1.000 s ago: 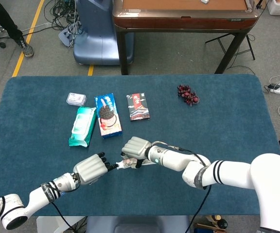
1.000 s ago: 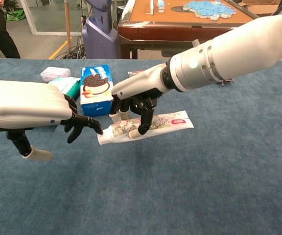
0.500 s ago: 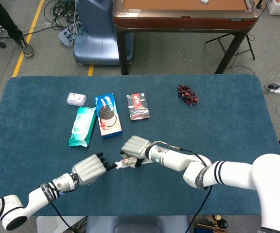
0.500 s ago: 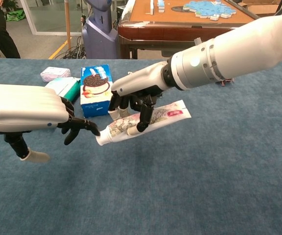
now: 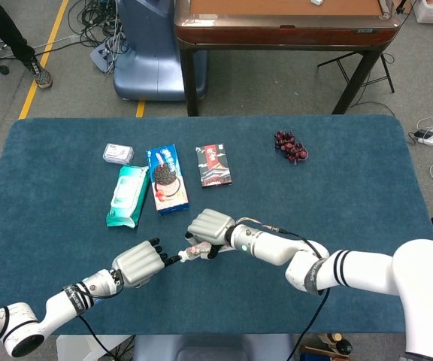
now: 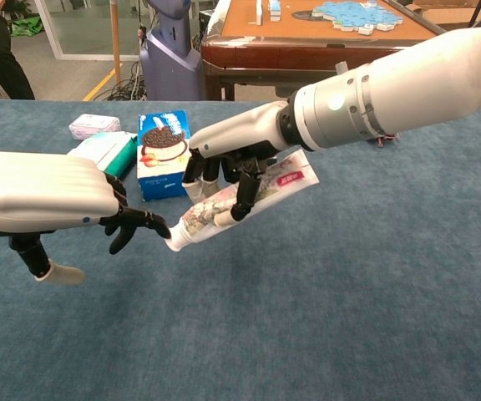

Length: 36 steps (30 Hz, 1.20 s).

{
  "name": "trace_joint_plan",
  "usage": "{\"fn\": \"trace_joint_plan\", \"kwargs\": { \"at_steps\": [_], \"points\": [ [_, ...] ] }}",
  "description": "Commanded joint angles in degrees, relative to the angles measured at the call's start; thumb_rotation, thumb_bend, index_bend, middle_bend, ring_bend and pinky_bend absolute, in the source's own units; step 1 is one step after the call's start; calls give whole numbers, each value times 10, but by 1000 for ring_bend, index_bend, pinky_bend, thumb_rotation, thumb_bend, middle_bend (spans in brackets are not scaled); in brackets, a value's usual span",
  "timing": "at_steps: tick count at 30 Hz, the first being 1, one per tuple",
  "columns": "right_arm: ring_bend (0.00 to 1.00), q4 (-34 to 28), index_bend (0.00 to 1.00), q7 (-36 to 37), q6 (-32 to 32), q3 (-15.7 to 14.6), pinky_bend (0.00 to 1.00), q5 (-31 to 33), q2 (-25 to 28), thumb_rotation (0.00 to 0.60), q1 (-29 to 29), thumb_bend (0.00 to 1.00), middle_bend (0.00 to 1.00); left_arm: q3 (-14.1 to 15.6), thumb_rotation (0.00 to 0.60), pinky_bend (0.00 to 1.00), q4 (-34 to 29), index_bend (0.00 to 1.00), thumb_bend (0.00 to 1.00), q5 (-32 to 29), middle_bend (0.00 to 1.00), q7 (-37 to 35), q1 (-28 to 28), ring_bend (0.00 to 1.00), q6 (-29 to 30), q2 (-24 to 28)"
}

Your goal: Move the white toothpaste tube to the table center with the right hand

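The right hand (image 6: 228, 171) has its fingers (image 6: 242, 199) wrapped around the toothpaste tube (image 6: 245, 199), tilted clear of the table (image 6: 349, 301), so carrying it to the center and setting it down remain.

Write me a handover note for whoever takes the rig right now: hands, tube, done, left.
Right hand: grips the white toothpaste tube, which is tilted, flat end raised, cap end low.
Left hand: holds nothing, fingers apart, fingertips right by the tube's cap; contact unclear.
Done: tube grasped and partly lifted at the near-middle of the table.
Left: carry it to the table center, roughly below the cookie box, set it down, release.
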Motion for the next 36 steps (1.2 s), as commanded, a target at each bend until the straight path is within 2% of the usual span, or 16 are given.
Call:
{"fn": "trace_joint_plan", "kwargs": {
  "at_steps": [1, 36],
  "points": [
    [834, 1, 1000, 5, 2, 1, 522, -5, -1, 600, -2, 1000, 862, 1, 600, 233, 1, 155, 242, -2, 439, 0, -1, 385, -1, -1],
    [855, -3, 1000, 61, 20, 7, 531, -48, 0, 600, -13, 1000, 872, 10, 600, 233, 11, 155, 242, -12, 439, -6, -10, 386, 0, -13]
  ]
}}
